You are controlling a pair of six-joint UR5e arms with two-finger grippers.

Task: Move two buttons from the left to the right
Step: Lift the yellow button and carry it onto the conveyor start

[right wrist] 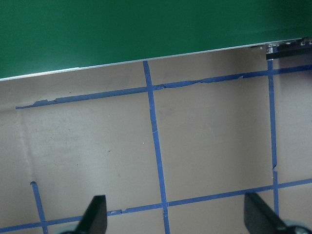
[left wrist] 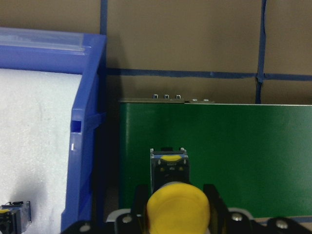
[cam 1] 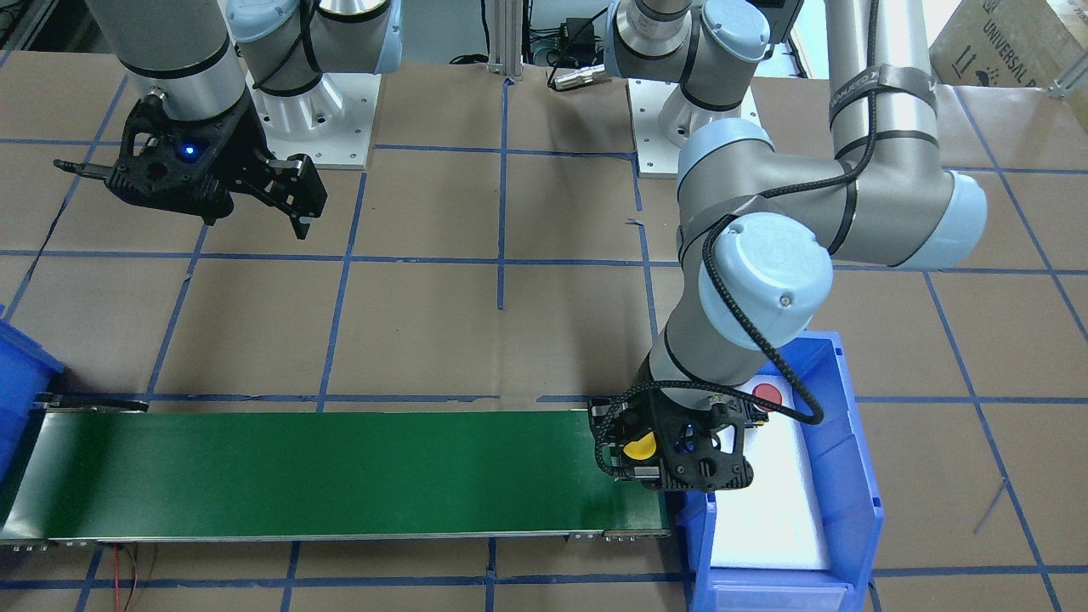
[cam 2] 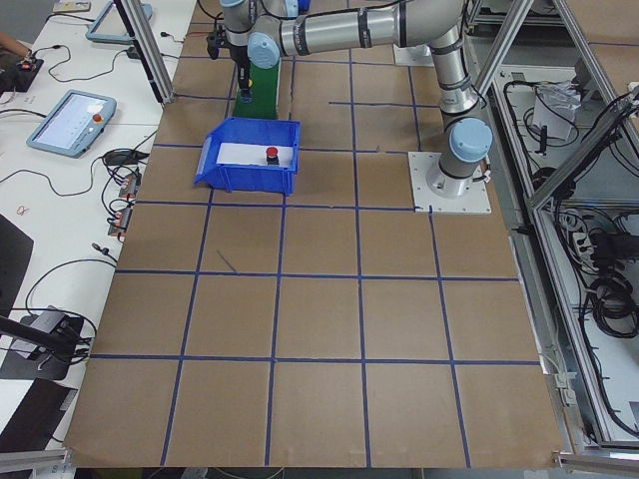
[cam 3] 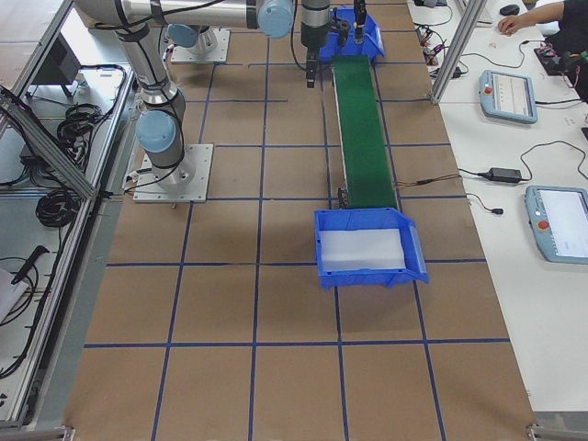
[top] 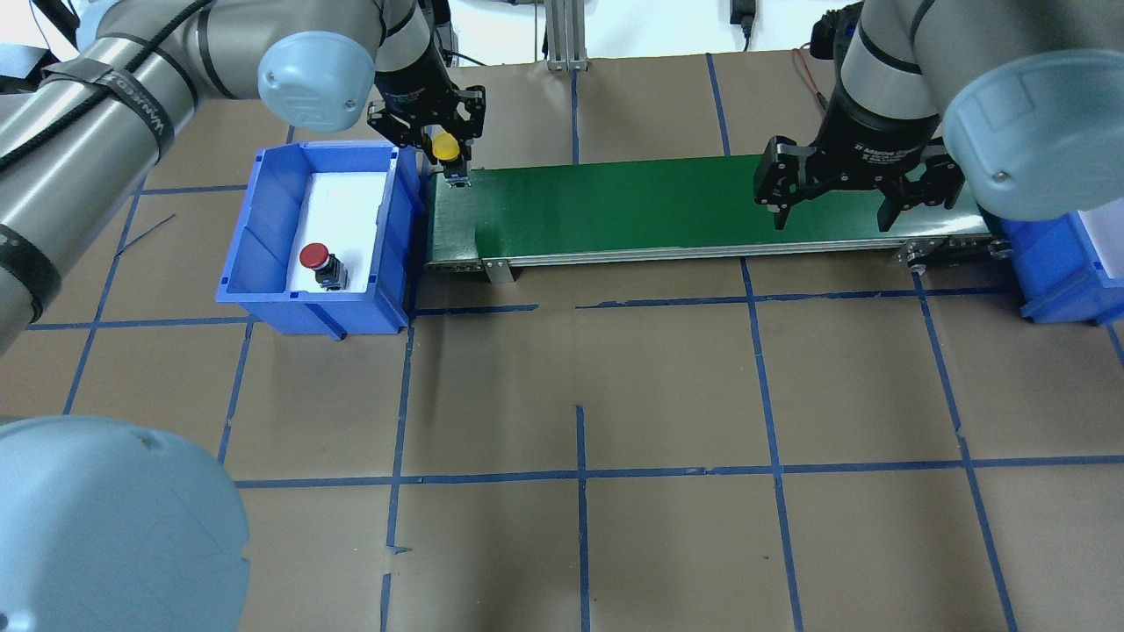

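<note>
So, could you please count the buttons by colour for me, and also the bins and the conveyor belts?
red button: 1
yellow button: 1
blue bins: 2, one beside the belt's left end and one at its right end
green conveyor belt: 1
Total: 5

Four fixed views about the table (top: 667, 395), one on each wrist.

Overhead looks down from behind the robot, the green belt (top: 615, 206) across its upper half; the front-facing view looks back steeply, that belt low in frame; both side views sit high and far at the table's ends, a blue bin (cam 2: 240, 178) upper left in one, a second blue bin (cam 3: 367, 274) central in the other; the left wrist view hangs close over the belt's end, the yellow button (left wrist: 176, 214) bottom centre; the right wrist view looks down on its edge.
</note>
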